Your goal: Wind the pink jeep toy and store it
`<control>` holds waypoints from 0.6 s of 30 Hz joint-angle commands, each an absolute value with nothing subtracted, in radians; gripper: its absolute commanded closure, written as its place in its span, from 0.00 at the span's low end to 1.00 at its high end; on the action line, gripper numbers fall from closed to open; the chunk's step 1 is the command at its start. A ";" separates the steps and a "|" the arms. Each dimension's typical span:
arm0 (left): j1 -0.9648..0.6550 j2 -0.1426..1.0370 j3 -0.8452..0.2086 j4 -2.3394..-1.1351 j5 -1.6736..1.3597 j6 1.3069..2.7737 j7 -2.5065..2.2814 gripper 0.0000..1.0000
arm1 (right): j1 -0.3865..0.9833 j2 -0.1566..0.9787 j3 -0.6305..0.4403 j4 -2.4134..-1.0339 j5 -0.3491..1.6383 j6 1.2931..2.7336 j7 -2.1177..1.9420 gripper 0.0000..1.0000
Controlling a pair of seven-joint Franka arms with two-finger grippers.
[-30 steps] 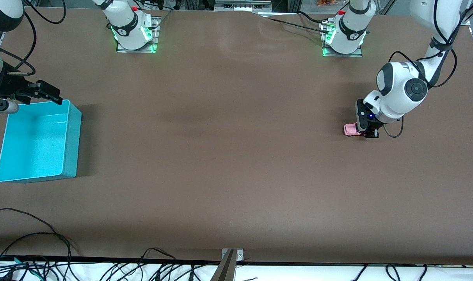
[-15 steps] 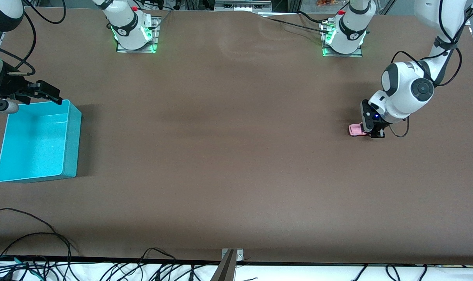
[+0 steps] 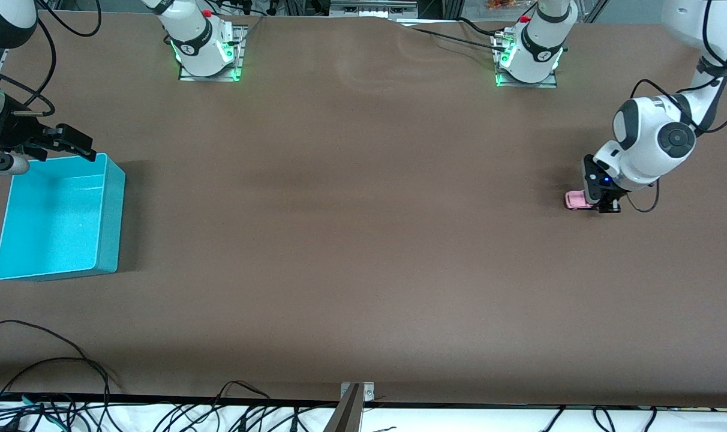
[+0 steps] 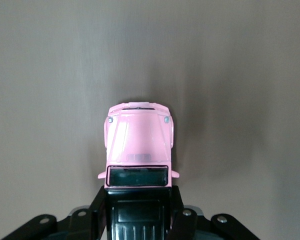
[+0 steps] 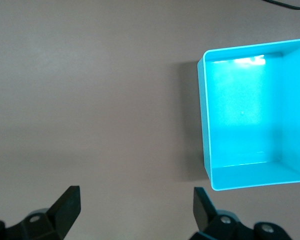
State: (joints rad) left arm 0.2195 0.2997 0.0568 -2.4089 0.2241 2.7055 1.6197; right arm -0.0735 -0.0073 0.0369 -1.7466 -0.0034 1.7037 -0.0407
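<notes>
Toward the left arm's end of the table, pink jeep toy [image 3: 576,200] clamped by left gripper [image 3: 601,203], right gripper [image 3: 69,141] held spread beside teal bin [image 3: 113,192], waiting.

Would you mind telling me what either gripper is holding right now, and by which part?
The left gripper is shut on the pink jeep toy, clamping the sides of its black-roofed rear; the pink hood sticks out. The right gripper is open and holds nothing.

We see a pink jeep toy [image 4: 139,140] with a black roof on a plain brown worktop [image 3: 351,240]. A teal bin [image 3: 108,216] sits near the black right hand [image 3: 69,144]; the arms are white.
</notes>
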 commanded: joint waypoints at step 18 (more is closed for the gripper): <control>0.339 0.489 0.106 -2.313 0.288 2.793 1.747 0.88 | -0.078 -0.020 0.043 -1.763 0.023 1.727 -0.041 0.00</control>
